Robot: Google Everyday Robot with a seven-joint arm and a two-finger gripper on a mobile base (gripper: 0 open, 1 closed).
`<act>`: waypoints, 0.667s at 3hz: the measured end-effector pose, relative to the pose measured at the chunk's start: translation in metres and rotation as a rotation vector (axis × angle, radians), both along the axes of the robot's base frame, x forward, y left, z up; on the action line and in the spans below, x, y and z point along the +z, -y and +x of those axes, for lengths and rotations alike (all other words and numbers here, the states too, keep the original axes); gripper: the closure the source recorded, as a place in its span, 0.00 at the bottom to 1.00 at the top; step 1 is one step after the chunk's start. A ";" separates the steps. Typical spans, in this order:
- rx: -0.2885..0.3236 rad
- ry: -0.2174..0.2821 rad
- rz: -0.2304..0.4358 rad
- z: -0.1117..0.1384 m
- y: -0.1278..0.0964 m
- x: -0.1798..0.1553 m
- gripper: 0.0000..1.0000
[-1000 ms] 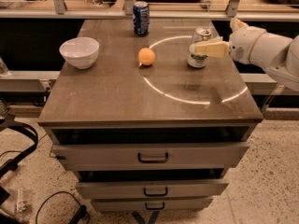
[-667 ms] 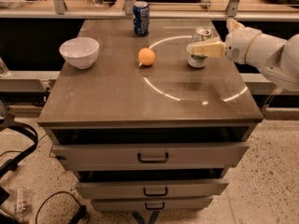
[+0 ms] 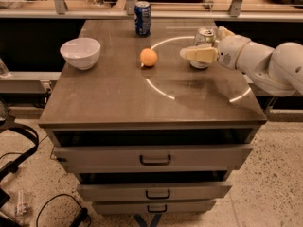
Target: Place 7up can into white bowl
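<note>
The gripper reaches in from the right at the 7up can; its jaws are not yet clenched on the can. The can stands upright on the right rear part of the table, pale silver with a silver top, its side largely covered by the gripper. An orange lies to its left. The white bowl, glossy and plain, sits well apart near the left edge. A dark blue can stands at the back edge.

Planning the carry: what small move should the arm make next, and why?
Probably lift the 7up can straight up once gripped: the gripper is at the can, which stands on the table, and an orange lies between it and the white bowl.
</note>
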State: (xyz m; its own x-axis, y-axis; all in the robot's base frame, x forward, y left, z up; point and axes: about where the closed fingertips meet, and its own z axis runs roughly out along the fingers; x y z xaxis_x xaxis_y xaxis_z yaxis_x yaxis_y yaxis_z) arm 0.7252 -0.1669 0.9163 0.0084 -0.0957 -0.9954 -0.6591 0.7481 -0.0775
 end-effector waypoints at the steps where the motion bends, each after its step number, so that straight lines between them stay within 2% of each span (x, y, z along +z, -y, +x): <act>1: -0.001 -0.006 0.010 0.003 -0.007 -0.007 0.26; 2: 0.004 -0.006 0.010 0.003 -0.010 -0.007 0.49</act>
